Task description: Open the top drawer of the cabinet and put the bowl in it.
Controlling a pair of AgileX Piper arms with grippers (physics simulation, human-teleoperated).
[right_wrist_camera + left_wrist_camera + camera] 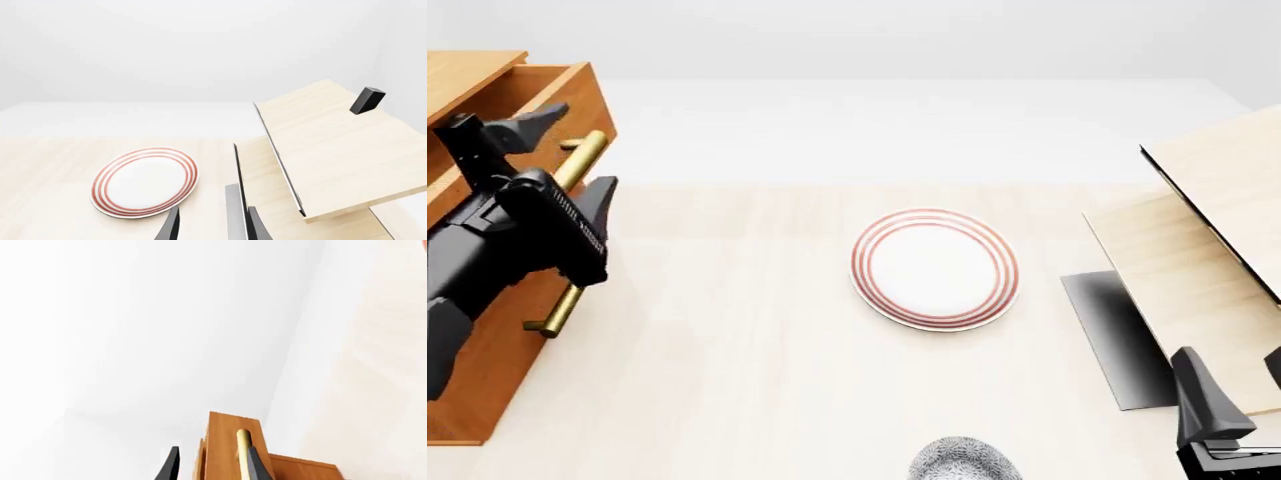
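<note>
Front view | left pincer (561, 150) straddles the top drawer (554, 90) brass handle (571, 165) at far left, jaws around the bar, contact unclear | drawer partly out of cabinet (481, 380) | risk: bar slips if pull runs skewed | right pincer (1228, 400) open, empty, near right | bowl (964, 462) at near counter (761, 380) edge, beyond it red-ringed plate (934, 268)

Cabinet (474, 395): orange-brown wood, smooth, faint grain, satin; top drawer (554, 95) same wood; its bar handle (577, 165) brass-like metal, polished sheen; plate (934, 268): glazed-looking white, red rings, smooth; bowl (964, 462): white, dense dark speckle; table (734, 380): pale matt wood; tilted boards (1214, 250): pale light wood, matt; grippers' fingers (1204, 400): dark matt plastic-like.
</note>
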